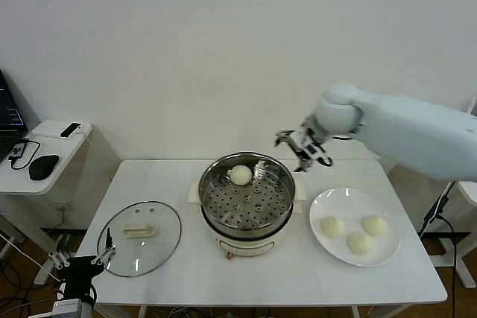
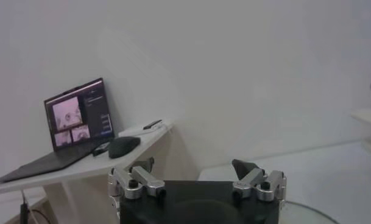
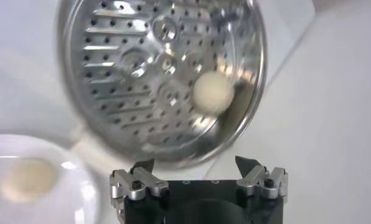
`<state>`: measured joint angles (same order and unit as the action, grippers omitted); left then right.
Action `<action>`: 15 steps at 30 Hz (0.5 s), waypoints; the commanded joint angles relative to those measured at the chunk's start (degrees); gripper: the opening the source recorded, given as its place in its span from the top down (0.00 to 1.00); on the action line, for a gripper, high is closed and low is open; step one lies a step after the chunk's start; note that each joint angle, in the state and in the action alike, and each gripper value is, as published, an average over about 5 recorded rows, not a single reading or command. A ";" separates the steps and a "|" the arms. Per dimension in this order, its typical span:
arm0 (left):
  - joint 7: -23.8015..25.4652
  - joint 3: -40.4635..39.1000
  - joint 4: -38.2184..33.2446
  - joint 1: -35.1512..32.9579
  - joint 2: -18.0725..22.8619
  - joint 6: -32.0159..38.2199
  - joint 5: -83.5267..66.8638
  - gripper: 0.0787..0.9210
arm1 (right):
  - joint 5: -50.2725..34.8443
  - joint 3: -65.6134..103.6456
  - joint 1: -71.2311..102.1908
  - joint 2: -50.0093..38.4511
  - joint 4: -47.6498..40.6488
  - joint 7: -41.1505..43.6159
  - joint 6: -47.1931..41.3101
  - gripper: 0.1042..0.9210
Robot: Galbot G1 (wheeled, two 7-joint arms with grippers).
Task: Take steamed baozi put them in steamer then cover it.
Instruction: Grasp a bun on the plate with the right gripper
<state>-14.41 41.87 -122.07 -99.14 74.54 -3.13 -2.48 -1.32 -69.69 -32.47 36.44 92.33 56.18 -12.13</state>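
Observation:
The steel steamer (image 1: 246, 202) (image 3: 112, 115) stands mid-table, uncovered, with one cream baozi (image 1: 240, 175) (image 3: 213, 92) resting on its perforated tray near the far rim. Three more baozi (image 1: 332, 226) (image 1: 374, 225) (image 1: 360, 243) lie on a white plate (image 1: 328, 200) to the right; one of them (image 3: 28, 178) shows in the right wrist view. The glass cover (image 1: 140, 237) with its cream handle lies flat on the table at the left. My right gripper (image 1: 304, 146) (image 3: 195, 165) hovers open and empty above the steamer's far right edge. My left gripper (image 1: 106, 255) (image 2: 194, 166) is open, high above the table's front left corner beside the cover.
A side desk (image 1: 52, 156) (image 2: 81, 164) at the left carries a laptop (image 2: 75, 125), a mouse (image 1: 43, 166) and a small device. A white wall runs behind the table. Bare tabletop (image 1: 223, 281) lies in front of the steamer.

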 commanded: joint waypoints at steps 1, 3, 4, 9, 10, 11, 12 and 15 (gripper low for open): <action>0.04 -0.53 -0.36 0.22 -0.14 -0.11 0.02 0.12 | 0.13 1.36 2.39 -14.96 7.85 0.61 -6.47 0.12; 0.07 -0.52 -0.32 0.38 -0.33 -0.19 -0.01 0.12 | 0.90 1.54 4.09 -16.77 8.57 0.60 -6.87 0.12; 0.09 -0.49 -0.28 0.41 -0.42 -0.21 -0.02 0.12 | 1.29 1.56 5.06 -17.45 8.84 0.57 -7.07 0.12; 0.14 -0.37 -0.04 0.22 -0.66 -0.19 0.01 0.12 | 3.22 7.75 15.53 -19.03 8.55 -0.33 -7.85 0.12; 0.16 -0.34 -0.07 0.17 -0.71 -0.23 0.03 0.12 | 3.68 10.34 18.54 -18.93 8.10 -0.60 -7.96 0.12; 0.19 -0.28 -0.14 0.12 -0.76 -0.29 0.06 0.12 | 4.28 12.85 21.81 -18.68 7.55 -0.83 -8.07 0.12; 0.21 -0.19 -0.25 0.09 -0.80 -0.36 0.07 0.12 | 4.85 15.14 24.81 -18.33 6.95 -1.07 -8.16 0.12; 0.28 0.24 -0.53 0.03 -0.73 -0.58 0.10 0.12 | 6.57 21.09 33.48 -16.72 4.75 -1.50 -8.22 0.12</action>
<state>-14.14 42.12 -122.46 -99.20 73.90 -3.72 -2.40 3.34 -56.65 -11.40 23.84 96.10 55.08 -18.26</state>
